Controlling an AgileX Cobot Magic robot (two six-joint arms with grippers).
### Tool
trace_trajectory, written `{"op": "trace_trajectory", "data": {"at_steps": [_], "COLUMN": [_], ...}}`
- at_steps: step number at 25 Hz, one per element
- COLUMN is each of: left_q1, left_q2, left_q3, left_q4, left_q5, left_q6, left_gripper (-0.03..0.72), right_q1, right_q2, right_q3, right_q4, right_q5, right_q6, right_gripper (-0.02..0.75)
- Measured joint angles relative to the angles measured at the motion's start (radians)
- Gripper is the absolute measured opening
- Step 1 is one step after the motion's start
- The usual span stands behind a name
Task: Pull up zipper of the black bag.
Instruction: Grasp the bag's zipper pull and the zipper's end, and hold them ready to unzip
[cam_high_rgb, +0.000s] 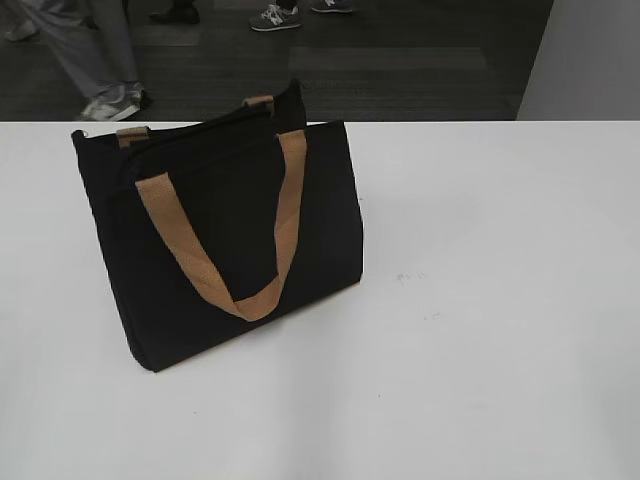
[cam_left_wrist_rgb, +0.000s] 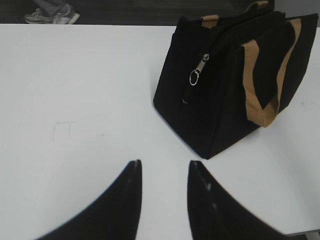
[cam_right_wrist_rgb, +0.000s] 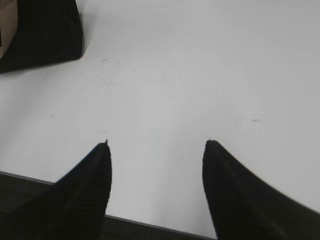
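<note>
The black bag (cam_high_rgb: 225, 240) stands upright on the left half of the white table, its tan handle hanging down the front. It also shows in the left wrist view (cam_left_wrist_rgb: 235, 85) and, as a corner, in the right wrist view (cam_right_wrist_rgb: 42, 32). The zipper (cam_left_wrist_rgb: 198, 70), a silver pull with a round ring, hangs on the bag's near end face in the left wrist view. My left gripper (cam_left_wrist_rgb: 164, 162) is open and empty, over bare table short of the bag. My right gripper (cam_right_wrist_rgb: 157, 142) is open and empty near the table's front edge. Neither gripper shows in the exterior view.
The white table (cam_high_rgb: 480, 300) stretches to the right of the bag. Its front edge shows in the right wrist view (cam_right_wrist_rgb: 150, 226). People's feet (cam_high_rgb: 115, 100) stand on the dark floor beyond the far edge. A grey wall panel (cam_high_rgb: 585, 55) is at the back right.
</note>
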Motion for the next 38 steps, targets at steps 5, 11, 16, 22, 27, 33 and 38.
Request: {"op": "trace_trajectory", "data": {"at_steps": [5,11,16,22,27,33,38], "left_q1": [0.0,0.0,0.0,0.0,0.0,0.0,0.0], "left_q2": [0.0,0.0,0.0,0.0,0.0,0.0,0.068], "left_q3": [0.0,0.0,0.0,0.0,0.0,0.0,-0.031], "left_q4": [0.0,0.0,0.0,0.0,0.0,0.0,0.011], "left_q5": [0.0,0.0,0.0,0.0,0.0,-0.004,0.001], "left_q6": [0.0,0.0,0.0,0.0,0.0,0.0,0.0], "left_gripper": [0.239,0.239,0.239,0.239,0.251,0.362,0.38], "right_q1": [0.0,0.0,0.0,0.0,0.0,0.0,0.0], "right_q2": [0.0,0.0,0.0,0.0,0.0,0.0,0.0], "right_q3": [0.0,0.0,0.0,0.0,0.0,0.0,0.0], "right_q4": [0.0,0.0,0.0,0.0,0.0,0.0,0.0], "right_q5": [0.0,0.0,0.0,-0.001,-0.001,-0.001,-0.001], "right_q6": [0.0,0.0,0.0,0.0,-0.001,-0.001,-0.001], "right_gripper": [0.452,0.452,0.452,0.452,0.452,0.452,0.452]}}
